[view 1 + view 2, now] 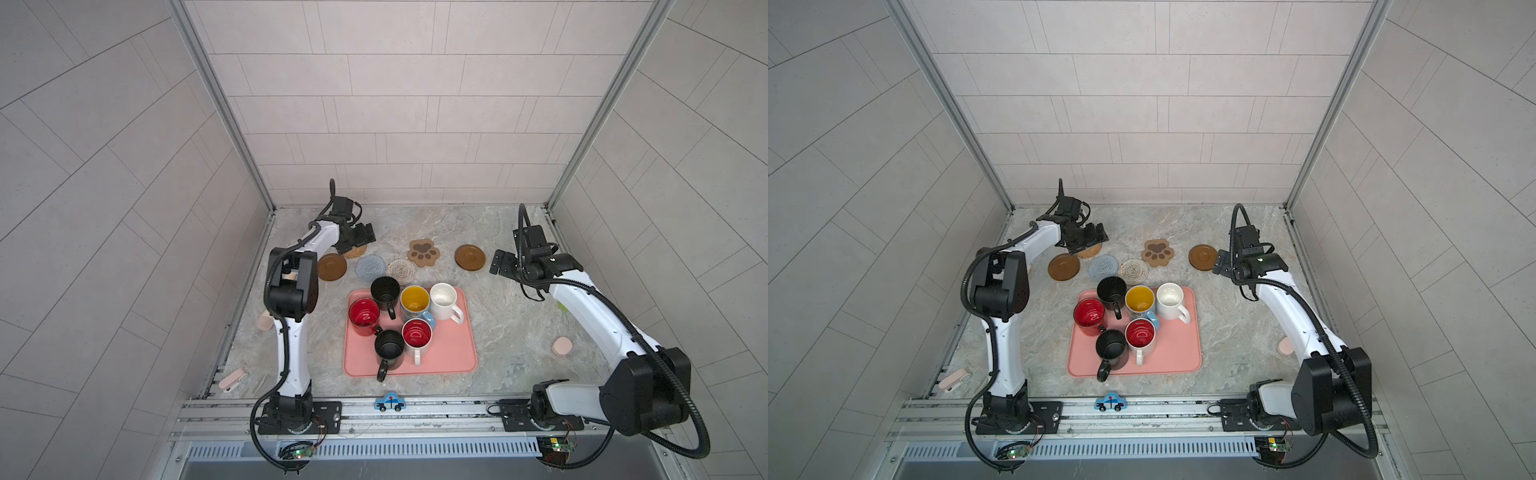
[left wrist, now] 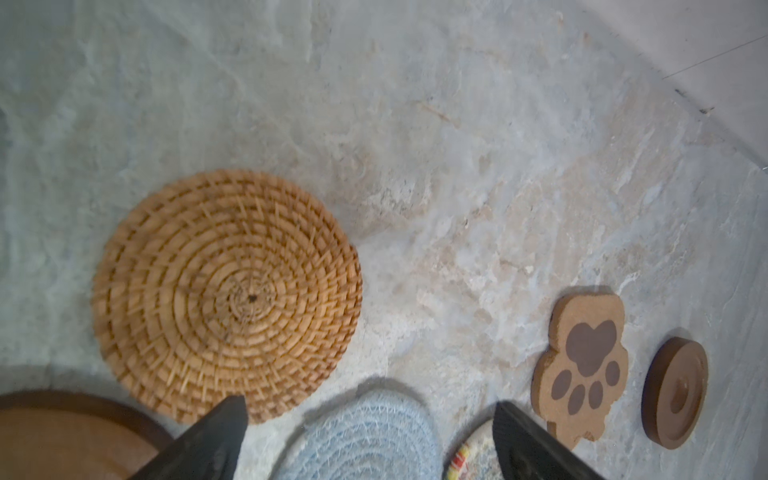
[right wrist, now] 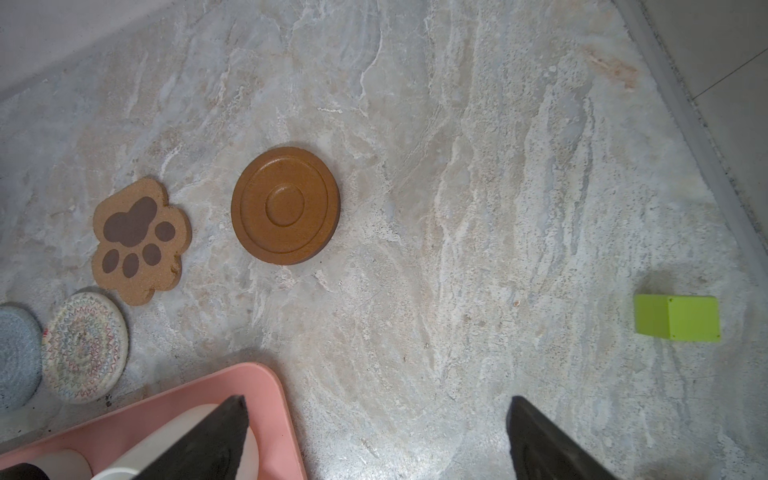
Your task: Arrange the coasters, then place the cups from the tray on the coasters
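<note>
Our left gripper (image 2: 370, 402) spread wide, empty, by the rattan coaster (image 2: 226, 297), our right gripper (image 3: 377, 399) likewise near a brown wooden coaster (image 3: 286, 205), coasters (image 1: 370, 267) rowed left-to-right behind the tray (image 1: 449, 353), paw coaster (image 1: 423, 254) toes toward it, cups (image 1: 442, 297) upright on it, black ones' handles toward our bases

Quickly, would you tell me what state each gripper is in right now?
Left gripper: open, holding nothing.
Right gripper: open, holding nothing.

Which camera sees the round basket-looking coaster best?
The left wrist view: the woven rattan coaster fills much of it, almost whole, its weave clear. In both top views only a sliver of it peeks from under the left gripper. The right wrist view does not show it.
</note>
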